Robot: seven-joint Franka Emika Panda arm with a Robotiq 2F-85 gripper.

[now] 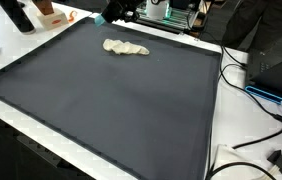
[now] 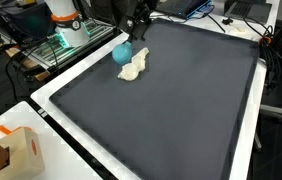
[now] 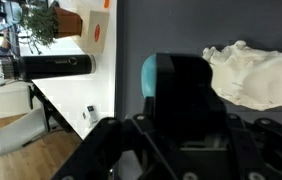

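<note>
**Ana:** Where was the hand?

**Ben:** At the far edge of the dark mat, up in the air, holding a rounded teal object.

**Ana:** Released or clenched?

**Ben:** Clenched around the teal object, though in the wrist view its own black body hid the fingertips.

**Ana:** What lay around it?

**Ben:** A crumpled cream cloth lay on the mat, apart from the teal object, on the side nearer the mat's middle.

**Ana:** What could have gone wrong?

**Ben:** A descent slightly off line could have set the teal object down on the cloth. It could also have left the rounded object so near the edge that it rolled off the mat onto the white worktop.
</note>
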